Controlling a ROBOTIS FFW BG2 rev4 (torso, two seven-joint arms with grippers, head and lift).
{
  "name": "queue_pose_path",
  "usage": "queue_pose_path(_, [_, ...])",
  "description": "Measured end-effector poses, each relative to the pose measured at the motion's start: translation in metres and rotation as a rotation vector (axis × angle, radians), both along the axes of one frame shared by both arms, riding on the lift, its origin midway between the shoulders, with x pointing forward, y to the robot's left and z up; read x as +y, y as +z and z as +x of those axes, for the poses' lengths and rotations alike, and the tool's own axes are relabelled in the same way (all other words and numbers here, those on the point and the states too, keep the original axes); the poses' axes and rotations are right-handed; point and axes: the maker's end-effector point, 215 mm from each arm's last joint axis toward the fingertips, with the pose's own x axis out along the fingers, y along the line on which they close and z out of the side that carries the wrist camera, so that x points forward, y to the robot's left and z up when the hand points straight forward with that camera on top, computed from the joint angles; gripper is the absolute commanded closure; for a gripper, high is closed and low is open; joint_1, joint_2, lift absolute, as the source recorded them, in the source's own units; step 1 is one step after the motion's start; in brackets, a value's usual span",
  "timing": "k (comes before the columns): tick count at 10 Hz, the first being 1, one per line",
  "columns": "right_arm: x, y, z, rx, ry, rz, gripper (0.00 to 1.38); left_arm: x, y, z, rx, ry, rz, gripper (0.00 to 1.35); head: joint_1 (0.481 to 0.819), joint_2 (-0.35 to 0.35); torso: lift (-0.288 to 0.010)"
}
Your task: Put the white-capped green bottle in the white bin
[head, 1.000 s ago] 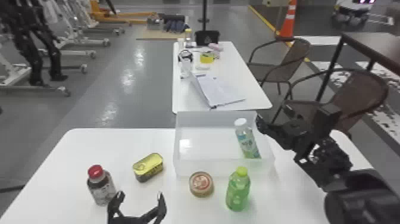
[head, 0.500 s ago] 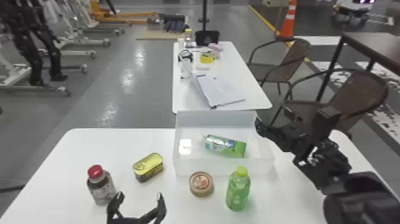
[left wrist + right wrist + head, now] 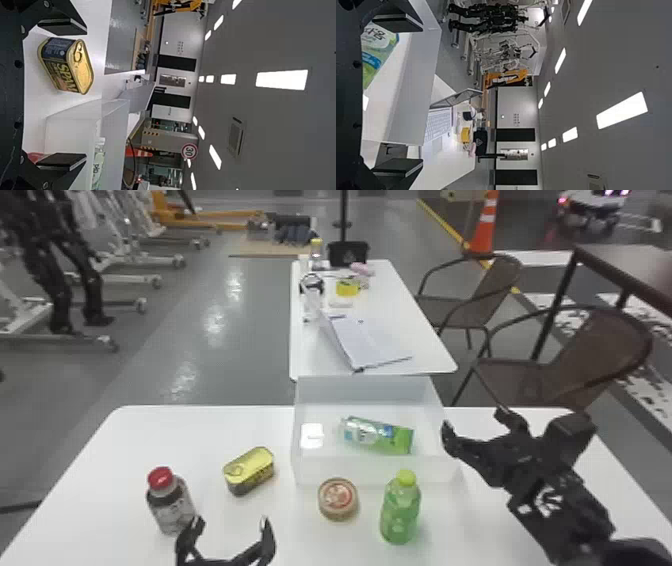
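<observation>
The placing looks done: the green plastic bottle with the white cap [image 3: 377, 435] lies on its side inside the translucent white rectangular bin [image 3: 370, 471], just to the left of the right gripper [image 3: 473, 421], its capped end pointing away from that hand and its green base nearer to it. The right gripper's two flat black fingers are spread wide with nothing between them, by the bin's right-hand rim; whether a fingertip touches the rim, I cannot tell. The bottle looks free of both hands and appears to rest on the bin floor.

The left gripper [image 3: 231, 522] is also spread and empty, parked low over the white table [image 3: 115, 470]. Just to its left stands the dark bottle with a red cap [image 3: 170, 502]; beyond it sits the gold and black rectangular tin [image 3: 250, 470], and to its right the round tan tin with a red and white lid [image 3: 338, 499]. The green bottle with a lime-yellow cap [image 3: 400, 510] stands upright outside the bin, nearer the robot than the right gripper; its cap rules it out for this task.

All that seems left is to draw the right arm clear without knocking the bin wall
</observation>
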Motion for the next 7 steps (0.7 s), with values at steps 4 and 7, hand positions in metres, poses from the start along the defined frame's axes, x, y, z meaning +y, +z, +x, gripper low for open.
queue_pose_path(4, [-0.017, -0.060, -0.080, 0.133, -0.069, -0.009, 0.11, 0.005, -0.004, -0.006, 0.009, 0.015, 0.009, 0.18, 0.549, 0.000, -0.100])
queue_pose_path(7, [-0.024, -0.086, -0.129, 0.205, -0.101, -0.004, 0.10, 0.008, -0.004, -0.008, 0.013, 0.022, 0.021, 0.18, 0.549, 0.000, -0.100])
